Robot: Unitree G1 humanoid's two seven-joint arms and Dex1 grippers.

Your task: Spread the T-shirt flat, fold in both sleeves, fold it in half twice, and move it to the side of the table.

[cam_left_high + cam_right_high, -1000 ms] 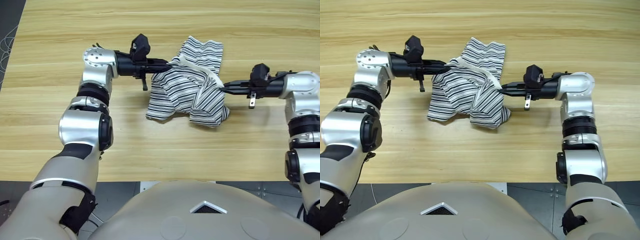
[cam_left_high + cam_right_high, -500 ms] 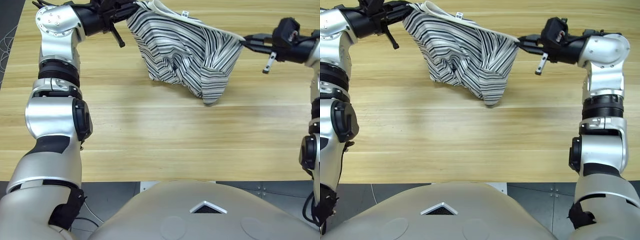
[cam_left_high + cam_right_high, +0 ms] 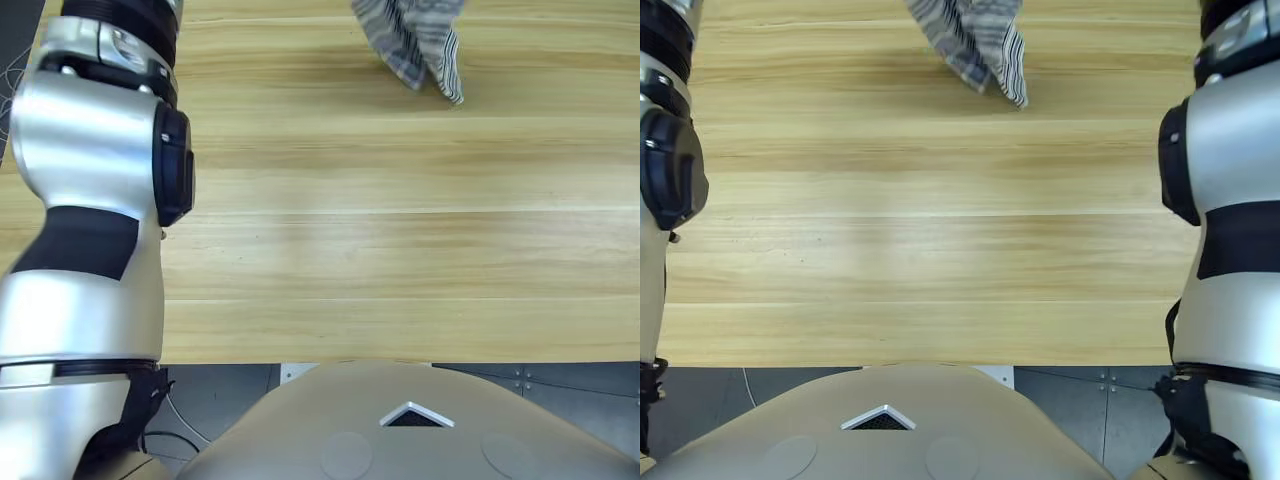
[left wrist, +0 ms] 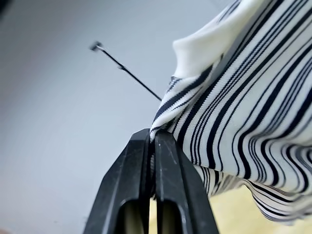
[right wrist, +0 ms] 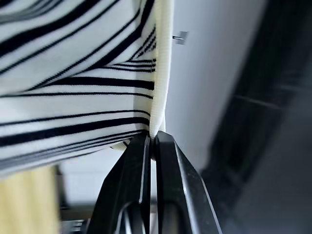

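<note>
- Your left tool (image 4: 153, 145) is clenched on a fold of the black-and-white striped T-shirt (image 4: 243, 92), just below its white trim.
- Your right tool (image 5: 152, 146) is clenched on the T-shirt's white-trimmed edge.
- The T-shirt's bunched lower end hangs over the far part of the wooden worktop (image 3: 400, 230); you cannot tell whether it touches the wood.

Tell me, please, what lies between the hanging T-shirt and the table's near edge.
Nothing: from the dangling T-shirt to the near edge, the table is bare wood, as both eye views show.
</note>
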